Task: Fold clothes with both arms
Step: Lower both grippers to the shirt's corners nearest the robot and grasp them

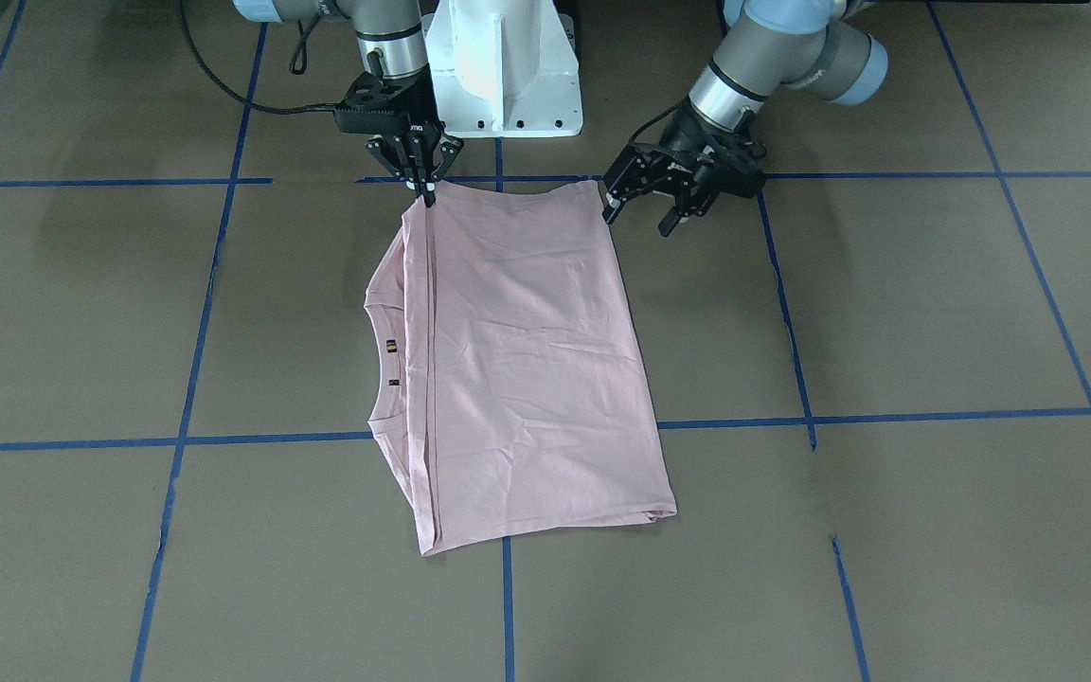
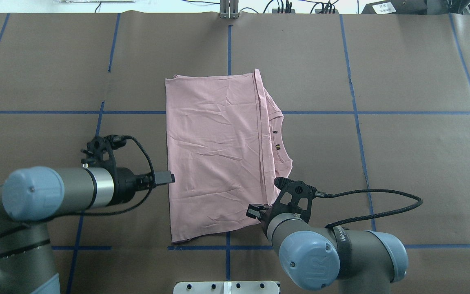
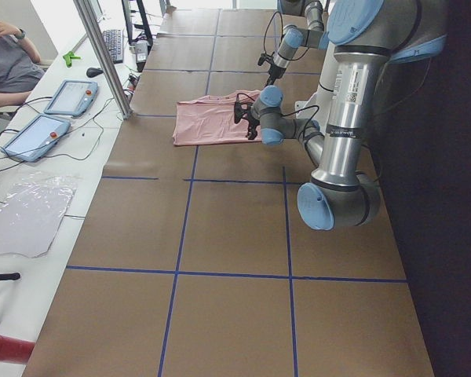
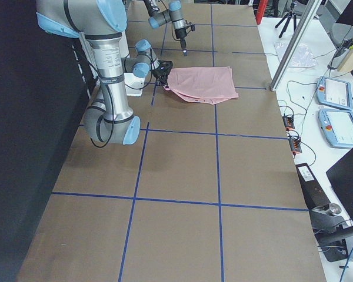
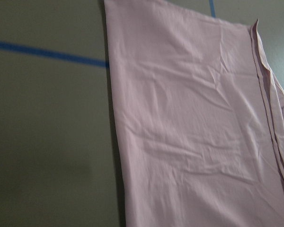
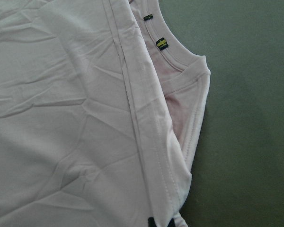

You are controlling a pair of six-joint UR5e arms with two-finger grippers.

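The pale pink T-shirt (image 1: 527,360) lies folded on the brown table, collar and neck labels (image 1: 392,346) at one side; its print is hidden. It also shows in the overhead view (image 2: 214,155) and both wrist views (image 5: 194,142) (image 6: 61,118). My right gripper (image 1: 426,189) is shut on the shirt's near corner at the folded hem; it also shows in the overhead view (image 2: 257,212). My left gripper (image 1: 640,220) is open and empty, just beside the shirt's other near corner, and it shows in the overhead view too (image 2: 169,178).
The white pedestal base (image 1: 503,66) stands just behind the shirt. Blue tape lines (image 1: 792,332) cross the brown table cover. Black cables (image 2: 382,204) trail from both wrists. A side bench with tablets (image 3: 51,118) and a seated person (image 3: 8,63) lies beyond the table's far edge.
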